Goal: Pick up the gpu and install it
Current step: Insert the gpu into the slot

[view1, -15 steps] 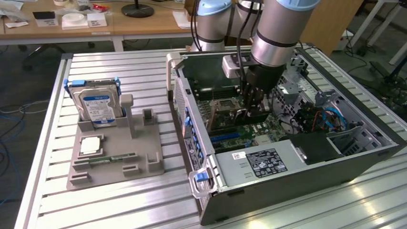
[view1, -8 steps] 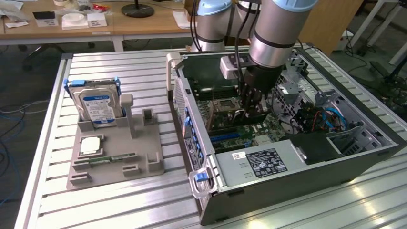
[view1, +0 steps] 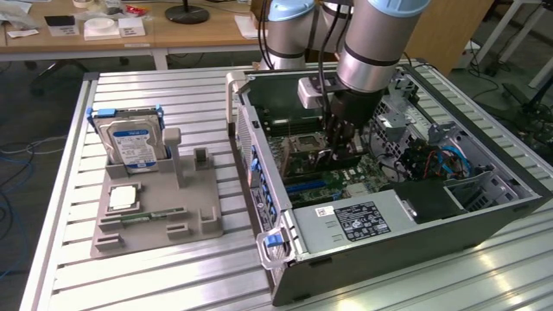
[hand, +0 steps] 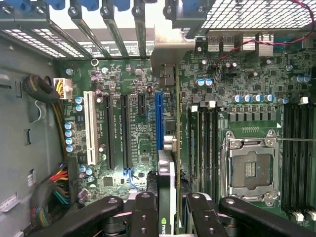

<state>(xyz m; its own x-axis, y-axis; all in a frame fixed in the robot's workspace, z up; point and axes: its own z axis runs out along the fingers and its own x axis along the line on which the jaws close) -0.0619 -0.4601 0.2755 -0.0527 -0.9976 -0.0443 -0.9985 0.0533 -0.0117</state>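
My gripper [view1: 340, 154] is lowered inside the open computer case [view1: 389, 259], just above the motherboard [view1: 324, 181]. In the wrist view the gripper [hand: 170, 213] is shut on the gpu [hand: 167, 185], a slim dark card seen edge-on between the black fingers [hand: 144, 212]. The card runs along the board right beside the blue expansion slot [hand: 159, 123]. Its silver bracket end [hand: 170, 47] reaches the case's rear slot openings. I cannot tell whether the card's edge sits in a slot or hovers over it.
Outside the case, a grey fixture [view1: 155, 207] holds a silver hard drive [view1: 129, 144] and a green memory stick [view1: 152, 215]. Inside are the CPU socket [hand: 249, 170], a white slot [hand: 90, 126], cable bundles [hand: 59, 190] and the power supply [view1: 354, 221].
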